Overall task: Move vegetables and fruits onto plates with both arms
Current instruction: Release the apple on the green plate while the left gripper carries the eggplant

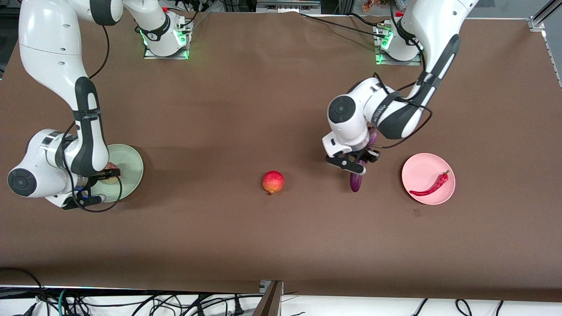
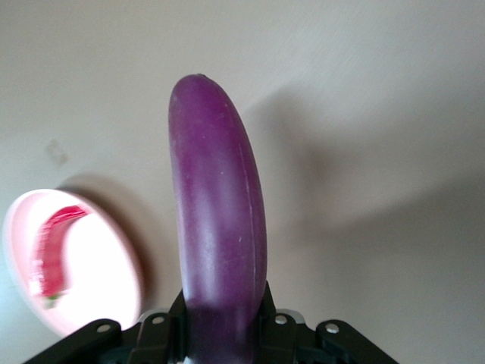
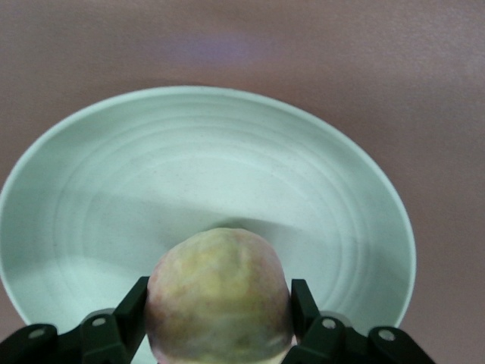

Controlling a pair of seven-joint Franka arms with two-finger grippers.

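Left claw [image 1: 356, 163]: you have it clamped on the purple eggplant [image 1: 356, 180], lifted over the desk [image 1: 263, 87] at 9 o'clock of the pink plate [image 1: 428, 178], likely for carrying across.
Pink plate: the red chili pepper [image 1: 432, 184] already lies in it.
Right claw [image 1: 103, 180]: you hold it over the mint green plate [image 1: 131, 169], clamped on the yellow-green fruit [image 3: 220, 296], probably ready to release.
Red fruit [image 1: 273, 181]: it sits mid-desk, untouched, your remaining item.

eggplant [image 1: 355, 182] stem hidden by left hand [image 1: 356, 163].
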